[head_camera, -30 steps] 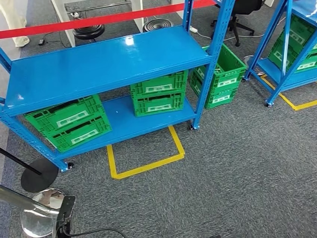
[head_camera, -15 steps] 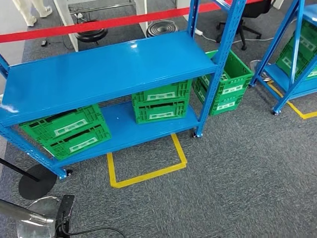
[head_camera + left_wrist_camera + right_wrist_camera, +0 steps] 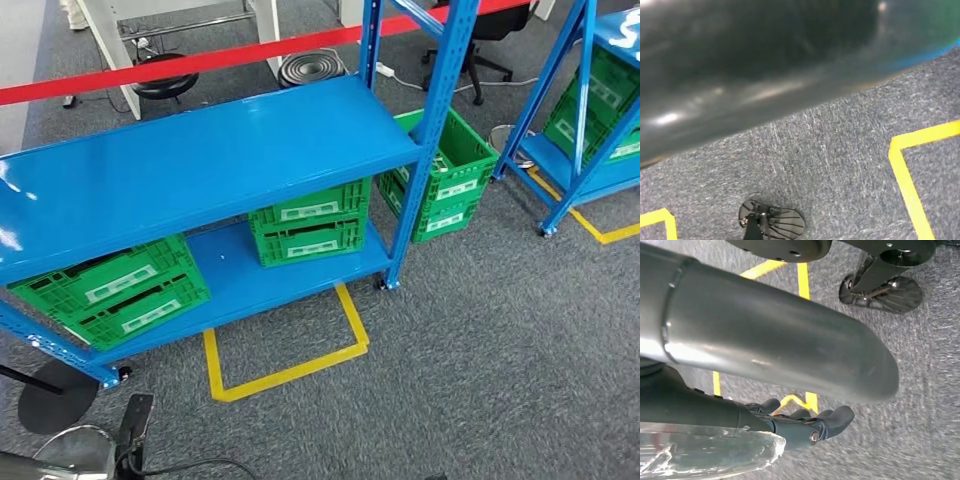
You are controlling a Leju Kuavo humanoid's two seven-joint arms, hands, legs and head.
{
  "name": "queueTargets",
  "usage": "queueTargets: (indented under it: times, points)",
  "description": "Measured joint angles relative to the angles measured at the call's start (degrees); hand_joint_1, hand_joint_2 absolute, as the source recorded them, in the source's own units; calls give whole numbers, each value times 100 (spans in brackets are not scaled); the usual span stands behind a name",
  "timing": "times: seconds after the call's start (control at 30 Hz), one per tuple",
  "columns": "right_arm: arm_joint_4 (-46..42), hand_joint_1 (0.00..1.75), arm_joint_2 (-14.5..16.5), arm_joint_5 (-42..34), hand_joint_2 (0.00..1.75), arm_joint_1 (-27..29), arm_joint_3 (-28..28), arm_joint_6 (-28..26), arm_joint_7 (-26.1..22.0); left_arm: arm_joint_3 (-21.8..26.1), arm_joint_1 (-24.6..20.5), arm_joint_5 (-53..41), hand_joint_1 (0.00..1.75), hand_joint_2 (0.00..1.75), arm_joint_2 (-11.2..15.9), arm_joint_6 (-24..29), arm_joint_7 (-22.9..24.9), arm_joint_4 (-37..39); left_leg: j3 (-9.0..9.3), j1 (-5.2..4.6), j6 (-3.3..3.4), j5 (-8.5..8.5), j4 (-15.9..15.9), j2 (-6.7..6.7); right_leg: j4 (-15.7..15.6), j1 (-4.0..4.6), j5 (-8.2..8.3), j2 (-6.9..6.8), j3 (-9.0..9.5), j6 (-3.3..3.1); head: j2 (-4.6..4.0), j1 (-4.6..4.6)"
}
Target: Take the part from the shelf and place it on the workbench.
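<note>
Two robot hands hang low over grey carpet (image 3: 926,390). The right robot hand (image 3: 810,425) stretches its dark fingers (image 3: 836,416) out close together. A clear crinkled sheet (image 3: 715,455) lies just beside them, and it is not possible to tell whether the hand holds it or whether it wraps the part. The left robot hand (image 3: 753,60) is a dark blur, so its state cannot be told. Yellow floor tape (image 3: 803,280) runs beneath the right hand. Well ahead of both hands stands the blue shelf (image 3: 204,160), with green crates (image 3: 309,222) on its lower board. A red barrier tape (image 3: 189,65) stretches beyond the shelf.
</note>
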Motion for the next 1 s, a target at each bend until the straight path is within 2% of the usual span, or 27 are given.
queueTargets:
  times: [0.07,0.1,0.13,0.17,0.23,0.27,0.3,0.33,0.37,0.4,0.47,0.5,0.53,0.6,0.63,0.67,0.73,0.77,0.8,0.83,0.9,0.93,1.0]
  points:
    - [-1,0,-1,1,0,1,-1,4,-1,2,-3,-1,0,0,-4,0,-1,0,106,19,57,46,-56,-5,-3,8,-38,-11,97,77,-1,9]
    - [-1,0,-1,1,0,-4,-1,6,-2,3,-7,-2,0,0,-5,-1,-3,0,175,31,93,60,-67,-1,108,10,-65,-32,82,108,-1,18]
    - [-1,0,-1,1,0,-13,1,8,-3,4,-13,-2,0,0,-4,-1,-4,0,245,41,124,54,-69,1,341,9,-127,-56,-27,134,-2,28]
    - [-1,0,-1,1,0,-22,2,7,-4,4,-18,-2,0,0,-2,-1,-5,0,300,43,145,18,-71,6,685,4,-222,-78,-232,150,-2,37]
    - [-1,0,-1,1,0,-19,3,7,-3,5,-28,-2,0,0,5,-1,-8,0,383,42,165,-69,-70,3,1372,-3,-515,-100,-720,170,-2,47]
    - [-1,0,-1,1,0,-8,3,7,-3,5,-23,-2,0,0,5,-1,-8,0,434,42,166,-117,-70,-4,1531,-4,-641,-101,-895,177,-2,48]
    - [-1,0,-1,1,0,1,3,7,-4,6,-16,-2,0,0,4,-1,-9,0,498,43,161,-171,-70,-13,1499,-5,-665,-102,-978,181,-2,52]
    - [-1,0,-1,1,0,5,3,4,-8,7,-10,-4,0,0,1,-1,-9,0,576,44,151,-229,-70,-19,1287,-6,-554,-104,-974,182,-2,51]
    - [-1,0,-1,1,0,6,3,1,-14,8,-9,-6,0,0,-1,0,-9,0,661,46,135,-290,-69,-23,944,-6,-300,-107,-906,177,-2,52]
    - [-1,0,-1,1,0,9,3,-4,-22,10,-13,-8,0,0,-2,2,-10,0,737,42,111,-354,-67,-23,592,-3,39,-116,-828,161,-2,53]
    - [-1,0,-1,3,0,4,3,-14,-38,15,-24,-10,0,0,0,9,-10,0,823,29,53,-434,-79,-23,157,13,490,-129,-714,85,-2,50]
    - [-1,0,-1,4,0,2,3,-17,-43,17,-29,-11,0,0,2,14,-10,0,834,20,20,-442,-82,-23,106,22,568,-130,-699,40,-2,47]
    - [-1,0,-1,5,0,-3,3,-19,-47,18,-32,-12,0,0,3,18,-9,0,837,18,-13,-428,-81,-24,88,20,552,-123,-673,-3,-2,41]
    - [-1,0,-1,6,0,3,3,-21,-53,17,-38,-18,0,0,-1,23,-9,0,745,19,-81,-392,102,-22,40,-4,560,-113,-606,-54,-2,27]
    - [-1,0,-1,7,0,0,3,-21,-57,16,-42,-26,0,0,-5,25,-9,0,616,21,-112,-423,329,-21,16,-17,549,-111,-568,-78,-2,15]
    - [-1,0,-1,7,0,-5,3,-22,-59,16,-45,-33,0,0,-8,30,-6,0,427,24,-139,-518,643,-19,-2,-23,535,-111,-536,-99,-2,7]
    - [-1,0,-1,10,0,-13,3,-22,-61,17,-49,-51,0,0,-10,63,13,0,2,29,-170,-844,1296,-19,-10,-24,492,-108,-488,-138,-2,-7]
    - [-1,0,-1,13,0,-10,3,-23,-61,18,-48,-56,0,0,-10,92,28,0,-157,30,-175,-951,1490,-19,-10,-23,467,-104,-461,-148,-2,-11]
    - [-1,0,-1,16,0,-5,3,-24,-61,19,-47,-62,0,0,-11,122,47,0,-238,30,-171,-930,1517,-19,-10,-22,440,-99,-429,-153,-2,-12]
    - [-1,0,-1,19,0,-2,4,-23,-61,19,-47,-65,0,0,-12,151,68,0,-228,31,-161,-777,1361,-19,-10,-20,415,-93,-392,-153,-2,-15]
    - [-1,0,-1,21,0,-6,10,-22,-61,19,-49,-67,0,0,-13,189,99,0,6,30,-122,-242,645,-17,-11,-17,368,-83,-319,-139,-2,-14]
    - [-1,0,-1,21,0,-10,14,-21,-61,19,-56,-67,0,0,-13,197,107,0,127,25,-99,-85,288,-15,-5,-8,346,-78,-299,-121,-2,-18]
    - [-1,0,-1,25,0,-14,21,-21,-61,19,-68,-70,0,0,-16,201,117,0,240,13,-52,20,-77,-13,-8,8,305,-74,-304,-65,-2,-18]
